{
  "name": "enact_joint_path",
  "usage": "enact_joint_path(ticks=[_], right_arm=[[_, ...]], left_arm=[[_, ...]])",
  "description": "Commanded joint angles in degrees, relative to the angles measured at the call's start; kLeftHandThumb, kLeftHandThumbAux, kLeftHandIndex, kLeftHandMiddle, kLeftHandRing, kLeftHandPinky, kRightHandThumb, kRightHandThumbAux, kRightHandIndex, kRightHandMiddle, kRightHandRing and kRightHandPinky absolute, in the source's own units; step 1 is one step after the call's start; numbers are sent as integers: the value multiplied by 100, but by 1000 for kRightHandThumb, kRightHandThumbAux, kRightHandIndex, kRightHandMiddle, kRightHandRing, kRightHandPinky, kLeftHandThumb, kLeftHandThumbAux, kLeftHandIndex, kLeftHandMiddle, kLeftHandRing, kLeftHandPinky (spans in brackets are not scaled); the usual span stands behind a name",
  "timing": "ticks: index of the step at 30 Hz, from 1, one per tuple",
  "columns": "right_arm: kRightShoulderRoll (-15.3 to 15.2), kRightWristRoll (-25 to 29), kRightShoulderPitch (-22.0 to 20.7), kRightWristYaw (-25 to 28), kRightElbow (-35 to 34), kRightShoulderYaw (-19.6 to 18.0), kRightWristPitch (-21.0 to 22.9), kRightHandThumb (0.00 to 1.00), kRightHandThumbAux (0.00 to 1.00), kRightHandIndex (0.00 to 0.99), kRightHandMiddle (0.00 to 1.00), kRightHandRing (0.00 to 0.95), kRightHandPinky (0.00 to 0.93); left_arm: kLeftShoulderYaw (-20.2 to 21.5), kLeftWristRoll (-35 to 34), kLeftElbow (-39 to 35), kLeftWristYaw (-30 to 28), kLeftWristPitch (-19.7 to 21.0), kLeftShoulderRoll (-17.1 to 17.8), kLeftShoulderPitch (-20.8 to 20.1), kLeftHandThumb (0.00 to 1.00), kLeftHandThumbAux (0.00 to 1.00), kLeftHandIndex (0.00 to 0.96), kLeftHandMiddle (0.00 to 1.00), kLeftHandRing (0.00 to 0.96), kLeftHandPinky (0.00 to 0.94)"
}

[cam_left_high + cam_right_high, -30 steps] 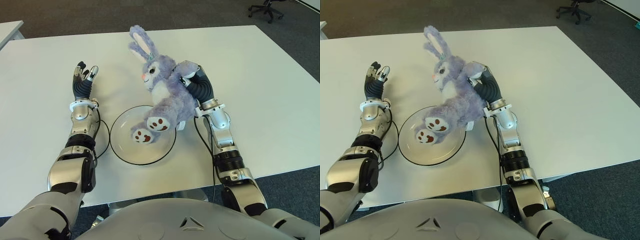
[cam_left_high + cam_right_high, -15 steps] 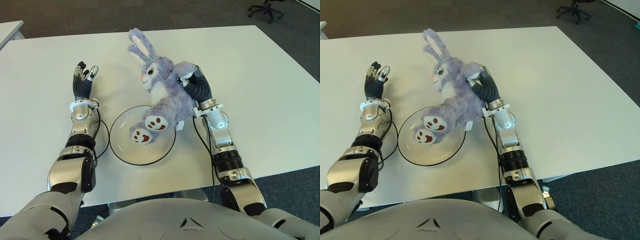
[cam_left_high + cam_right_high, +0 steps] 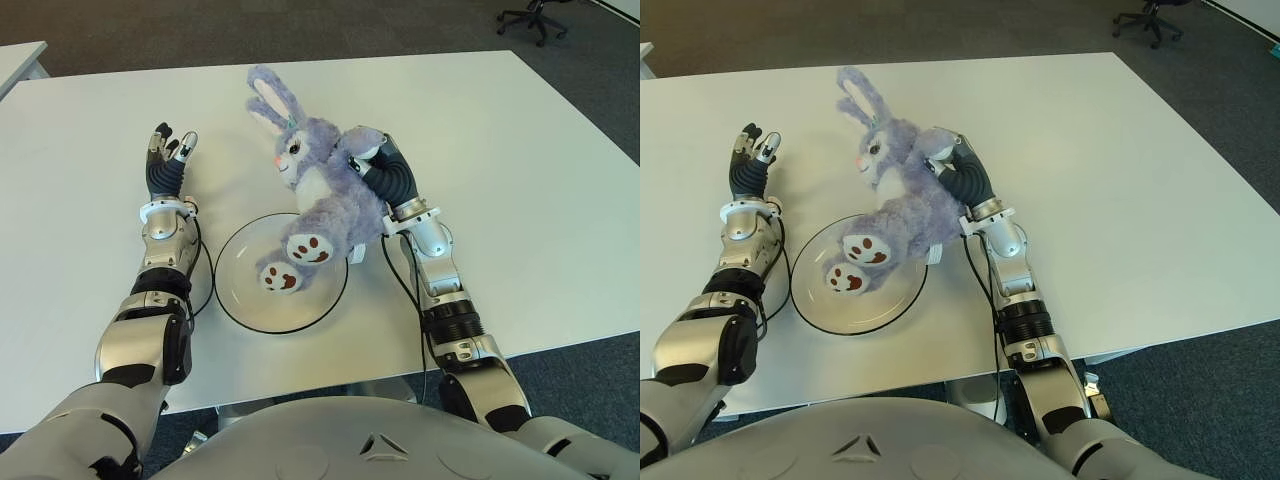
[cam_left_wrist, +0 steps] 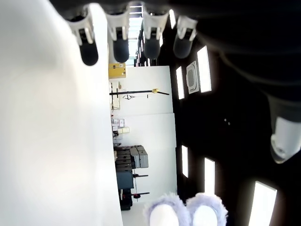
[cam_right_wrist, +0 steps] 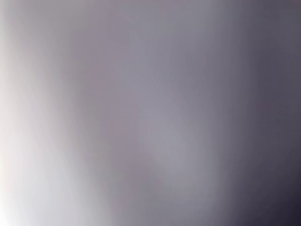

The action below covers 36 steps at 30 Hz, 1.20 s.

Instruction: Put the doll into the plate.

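Note:
A purple plush rabbit doll (image 3: pixel 325 195) with white belly and long ears is held above the table by my right hand (image 3: pixel 375 170), whose fingers are curled around its arm. Its feet (image 3: pixel 290 262) hang over the clear round plate (image 3: pixel 240 300) with a dark rim, which sits on the white table (image 3: pixel 520 190) in front of me. The right wrist view is filled with purple fur at close range. My left hand (image 3: pixel 168 150) shows to the left of the plate with its fingers (image 4: pixel 117 44) spread and holding nothing.
Thin black cables run along both forearms beside the plate. The table's front edge is near my body. A black office chair (image 3: pixel 535 18) stands on the dark carpet beyond the table's far right corner.
My right hand has carried the doll to the left and slightly down, and the plate has shifted left along with its feet. The left hand has not moved.

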Motion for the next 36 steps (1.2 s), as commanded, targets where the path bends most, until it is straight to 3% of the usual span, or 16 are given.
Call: enact_joint_path(ticks=[1,24,36], right_arm=[[99,-44,92,12,98,85,111,851,667,408,589,724,712],[150,-235,45,-125,230,161,41,851,667,407,585,721,721],[196,-306,-79,-348,449,71,-293,851,668,405,581,710,702]], left_arm=[[-102,57,499,48,411,-455,596,0,509,0,57,83,118],[-74,11,535,-10,414,-453,590,0,515,0,55,81,116],[-84,40,605,17,399,-442,572,0,523,0,55,85,117]])
